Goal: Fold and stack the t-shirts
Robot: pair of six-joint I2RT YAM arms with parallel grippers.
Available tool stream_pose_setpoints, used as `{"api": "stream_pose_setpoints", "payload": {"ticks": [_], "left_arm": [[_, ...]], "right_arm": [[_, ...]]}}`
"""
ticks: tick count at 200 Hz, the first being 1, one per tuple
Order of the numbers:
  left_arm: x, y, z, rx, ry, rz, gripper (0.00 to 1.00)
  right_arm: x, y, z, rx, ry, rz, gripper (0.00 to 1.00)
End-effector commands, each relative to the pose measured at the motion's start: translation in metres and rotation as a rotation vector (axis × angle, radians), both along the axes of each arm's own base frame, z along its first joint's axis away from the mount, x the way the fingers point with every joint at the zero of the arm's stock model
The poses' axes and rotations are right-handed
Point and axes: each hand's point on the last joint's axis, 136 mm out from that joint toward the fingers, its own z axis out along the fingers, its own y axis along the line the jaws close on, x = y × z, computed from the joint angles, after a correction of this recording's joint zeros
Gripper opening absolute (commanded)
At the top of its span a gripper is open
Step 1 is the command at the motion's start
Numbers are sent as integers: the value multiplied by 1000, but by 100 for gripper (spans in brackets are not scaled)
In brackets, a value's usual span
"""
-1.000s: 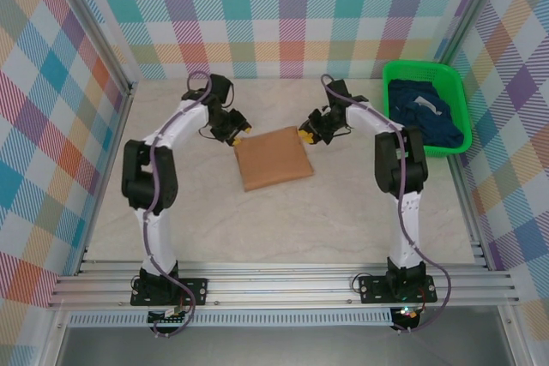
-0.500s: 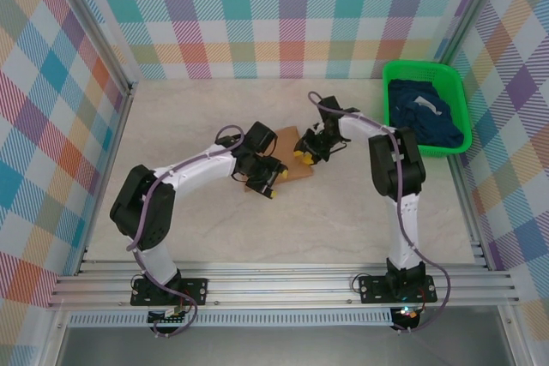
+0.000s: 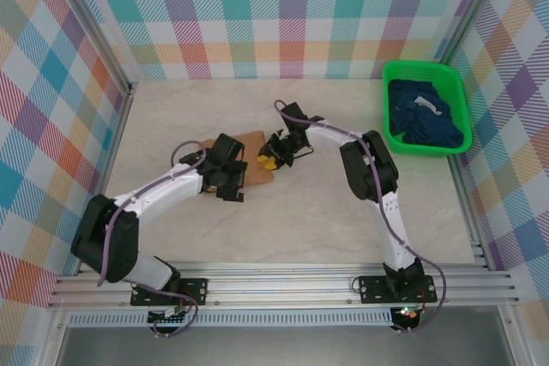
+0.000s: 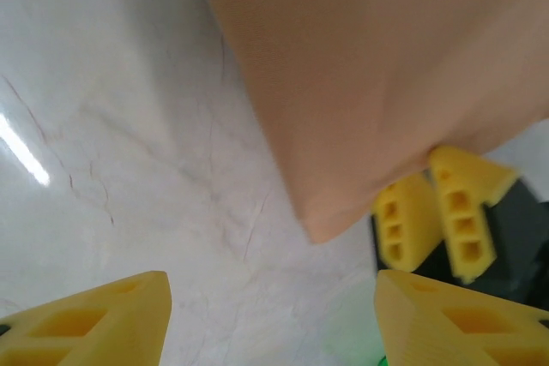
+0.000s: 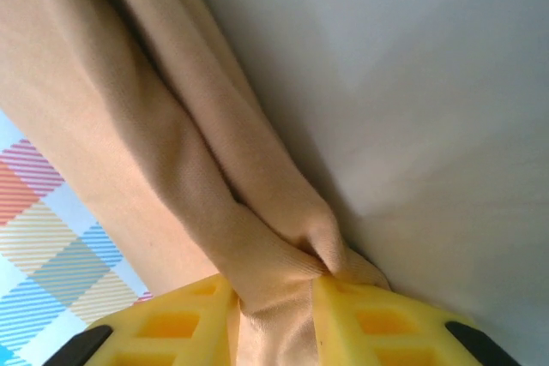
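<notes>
Both arms swung left with the tan-orange t-shirt (image 3: pixel 250 141); left pincer (image 4: pixel 270 306) reaches low over the desk (image 3: pixel 343 212), spread wide, right pincer (image 5: pixel 274 319) bent down pinching its edge.

Folded t-shirt (image 3: pixel 250 145): tan-orange, plain.
T-shirts in basket (image 3: pixel 425 124): dk navy.
Basket (image 3: pixel 425 66): bright grn mesh.
Walls (image 3: pixel 283 15): pastel plaid, multi-col.
Table (image 3: pixel 343 212): cream, faint marbling.
Arms (image 3: pixel 163 188): white, blk joints.
L fingers (image 4: pixel 94 319), R fingers (image 5: pixel 171 327): yellow.

Robotics lab cell, marbled worktop (image 3: pixel 326 212), bright plaid walls (image 3: pixel 292 15), aluminium rail frame (image 3: pixel 283 280), left arm (image 3: pixel 163 188) and right arm (image 3: pixel 390 227) bolted on.
</notes>
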Motion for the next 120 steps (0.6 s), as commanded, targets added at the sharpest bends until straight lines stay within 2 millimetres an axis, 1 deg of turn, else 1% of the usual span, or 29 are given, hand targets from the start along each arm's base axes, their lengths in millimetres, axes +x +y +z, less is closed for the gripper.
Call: {"api": "stream_pose_setpoints", "payload": {"ticks": [1,2,11,31,34,35,38,39,41,51,77,100,120], "left_arm": [[6,21,1,23,-60,112,66],[6,22,1,23,-60,114,66],[7,22,-6,6,-67,144,66],[14,19,-22,-24,-75,189,66],[20,16,-20,-39,-99,192,66],[21,16,-20,-39,-100,191,66],[23,15,-22,-42,-102,191,66],[24,14,-22,-43,-103,191,66],[26,14,-23,-44,-103,191,66],[31,11,-28,-42,-99,190,66],[44,9,-37,-23,-104,203,66],[50,9,-50,-5,-70,204,63],[48,20,-64,31,-43,248,58]], "right_arm": [[2,4,20,21,17,-42,33],[2,4,23,22,11,-41,33],[2,-6,31,0,-10,-37,35],[0,-38,46,-50,-54,-53,37],[3,-44,51,-52,-65,-61,37],[0,-45,50,-55,-63,-59,37],[3,-51,55,-53,-79,-66,37],[0,-52,53,-58,-74,-64,37],[2,-56,57,-54,-84,-70,37],[0,-72,63,-58,-99,-82,38],[-11,-106,76,-62,-130,-100,38],[-27,-124,83,-63,-138,-104,37],[-41,-135,88,-62,-136,-115,37]]}}
